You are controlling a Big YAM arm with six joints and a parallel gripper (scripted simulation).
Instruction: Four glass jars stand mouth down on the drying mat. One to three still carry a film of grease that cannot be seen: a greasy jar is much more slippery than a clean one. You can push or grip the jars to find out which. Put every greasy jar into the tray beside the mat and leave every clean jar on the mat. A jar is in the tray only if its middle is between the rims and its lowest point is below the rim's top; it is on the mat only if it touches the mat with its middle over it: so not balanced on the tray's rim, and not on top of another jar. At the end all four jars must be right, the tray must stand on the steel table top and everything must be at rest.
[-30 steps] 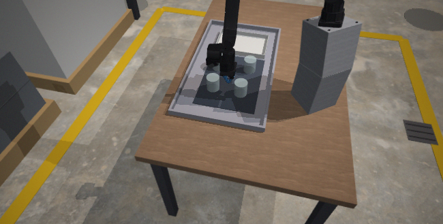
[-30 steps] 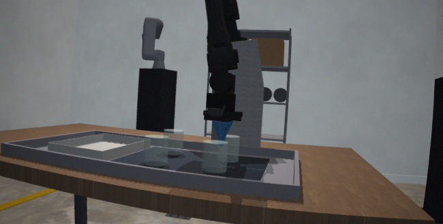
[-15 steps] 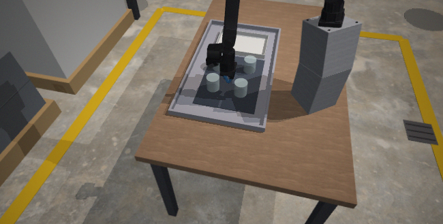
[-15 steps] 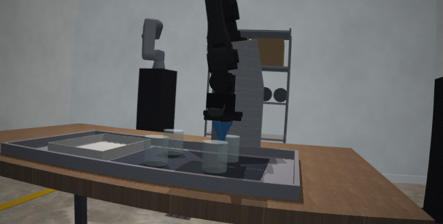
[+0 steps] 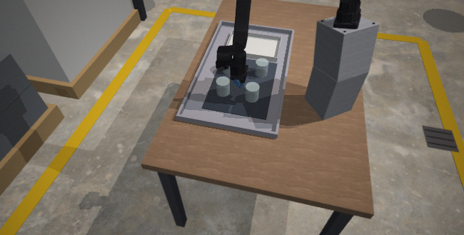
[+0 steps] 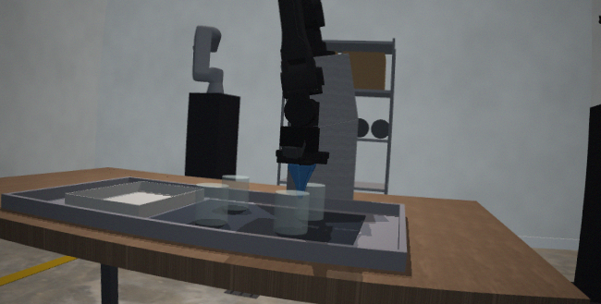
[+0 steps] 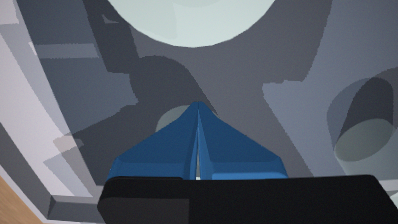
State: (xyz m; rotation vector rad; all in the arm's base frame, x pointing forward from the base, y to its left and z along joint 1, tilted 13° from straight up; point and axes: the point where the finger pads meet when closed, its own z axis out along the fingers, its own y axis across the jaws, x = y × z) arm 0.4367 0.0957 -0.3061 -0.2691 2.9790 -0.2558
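the shallow tray [image 5: 279,47] [image 6: 136,209] holds 0 jars; the closed tool [image 5: 238,83] [image 6: 300,196] [image 7: 198,110] grips nothing.

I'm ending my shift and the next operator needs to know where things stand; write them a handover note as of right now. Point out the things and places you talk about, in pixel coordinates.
Gripper [image 5: 238,83] [image 6: 300,196] [image 7: 198,110]: fingers shut, nothing between them, poised above the mat among the jars.
Jars: all four on the dark mat [image 5: 235,104] [image 6: 344,234], upright; in the top view the arm largely hides one.
White tray [image 5: 262,46] [image 6: 143,198]: beside the mat, no jar in it.
Done: no jar is in the tray; the pictures cannot show which are greasy.
Left: settle which jars are greasy, move those to the tray, leave clean ones on the mat.
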